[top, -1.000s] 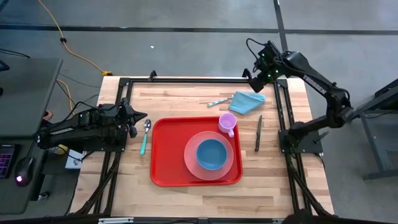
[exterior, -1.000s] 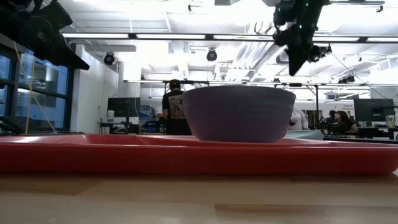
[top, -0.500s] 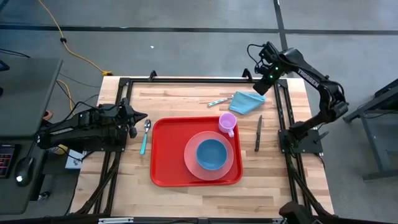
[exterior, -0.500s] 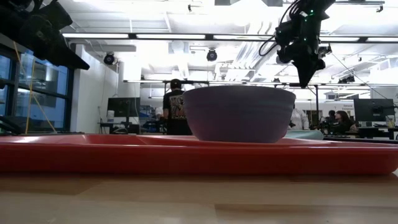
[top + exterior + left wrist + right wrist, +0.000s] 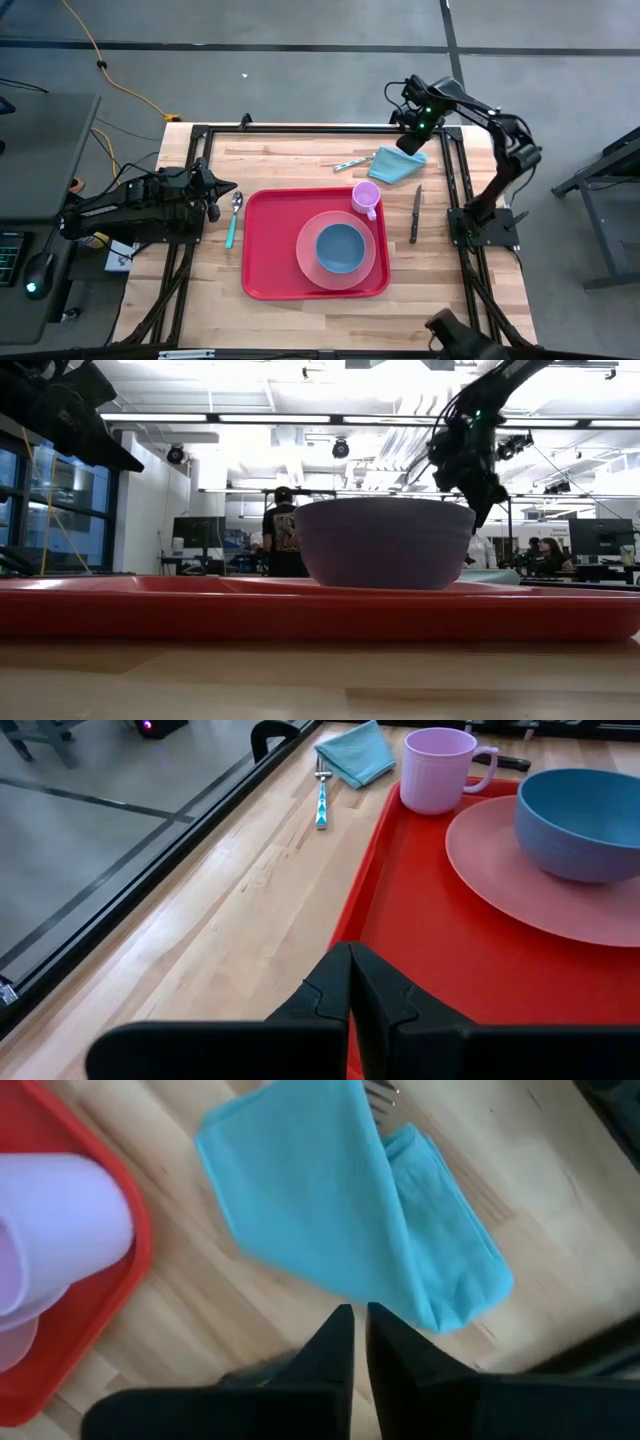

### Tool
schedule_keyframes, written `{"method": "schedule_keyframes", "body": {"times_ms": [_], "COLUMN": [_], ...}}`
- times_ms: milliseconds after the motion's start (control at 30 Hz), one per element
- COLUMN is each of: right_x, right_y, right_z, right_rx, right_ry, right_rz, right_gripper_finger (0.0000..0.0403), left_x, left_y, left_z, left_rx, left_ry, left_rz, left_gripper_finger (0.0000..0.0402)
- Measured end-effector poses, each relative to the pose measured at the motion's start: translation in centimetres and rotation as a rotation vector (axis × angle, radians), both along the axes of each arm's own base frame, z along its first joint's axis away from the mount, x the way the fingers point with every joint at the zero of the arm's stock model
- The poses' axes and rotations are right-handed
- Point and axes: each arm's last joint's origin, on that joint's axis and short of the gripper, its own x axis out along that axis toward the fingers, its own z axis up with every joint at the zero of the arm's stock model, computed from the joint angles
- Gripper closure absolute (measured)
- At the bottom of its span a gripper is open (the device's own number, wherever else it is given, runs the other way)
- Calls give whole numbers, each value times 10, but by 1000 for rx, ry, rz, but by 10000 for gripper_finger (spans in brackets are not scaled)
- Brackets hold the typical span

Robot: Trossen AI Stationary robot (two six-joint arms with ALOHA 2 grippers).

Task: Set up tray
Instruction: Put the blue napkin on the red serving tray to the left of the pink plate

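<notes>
The red tray (image 5: 270,250) lies mid-table and carries a salmon-pink plate (image 5: 308,258), which holds a blue bowl (image 5: 341,247). A lilac mug (image 5: 366,197) stands at the tray's far right corner. My right gripper (image 5: 408,145) hovers, shut, over the far edge of a folded blue napkin (image 5: 398,166). In the right wrist view the napkin (image 5: 350,1210) lies just beyond the gripper (image 5: 358,1320), on the wood. My left gripper (image 5: 232,187) waits, shut, at the table's left, above a teal-handled spoon (image 5: 233,220).
A fork (image 5: 350,163) lies left of the napkin, its tines partly under it. A black-handled knife (image 5: 415,213) lies on the wood right of the tray. Black frame rails run along the table's left, right and far edges. Bare wood shows near and far of the tray.
My right gripper has come down toward the blue napkin and shifted slightly toward the table's left, its arm folding in. The left arm and all the tableware have stayed where they were.
</notes>
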Motion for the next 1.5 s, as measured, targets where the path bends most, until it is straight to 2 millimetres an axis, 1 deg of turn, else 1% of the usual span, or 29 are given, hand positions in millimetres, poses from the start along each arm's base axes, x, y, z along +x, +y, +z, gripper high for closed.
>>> {"method": "schedule_keyframes", "body": {"times_ms": [133, 267, 400, 533, 600, 700, 800, 1233, 1333, 1500], "right_x": [5, 10, 14, 18, 21, 23, 24, 30, 31, 33], "right_y": [-6, -13, -19, -24, -28, -32, -34, -44, -45, -44], "right_z": [-13, -22, -24, -24, -25, -32, -40, -79, -83, -83], "right_rx": [38, 27, -16, -58, -82, -85, -58, 16, 28, 56], "right_ry": [-9, -22, -54, -120, -139, -121, -103, -46, -48, -91], "right_rz": [29, 35, 53, 55, 51, 32, 31, 51, 53, 53], "right_gripper_finger": [355, 295, 232, 173, 149, 123, 113, 112, 112, 112], "left_x": [0, 0, 0, 0, 0, 0, 0, 0, 0, 0], "left_y": [0, 0, 0, 0, 0, 0, 0, 0, 0, 0], "left_z": [0, 0, 0, 0, 0, 0, 0, 0, 0, 0], "left_rx": [0, 0, 0, -1, -1, -6, -19, -36, -41, -41], "left_ry": [0, 0, 0, 0, -1, -3, -9, -16, -19, -19], "left_rz": [-1, -1, -1, -1, -1, 2, 8, 16, 19, 18], "left_gripper_finger": [362, 362, 362, 362, 362, 362, 362, 362, 362, 362]}}
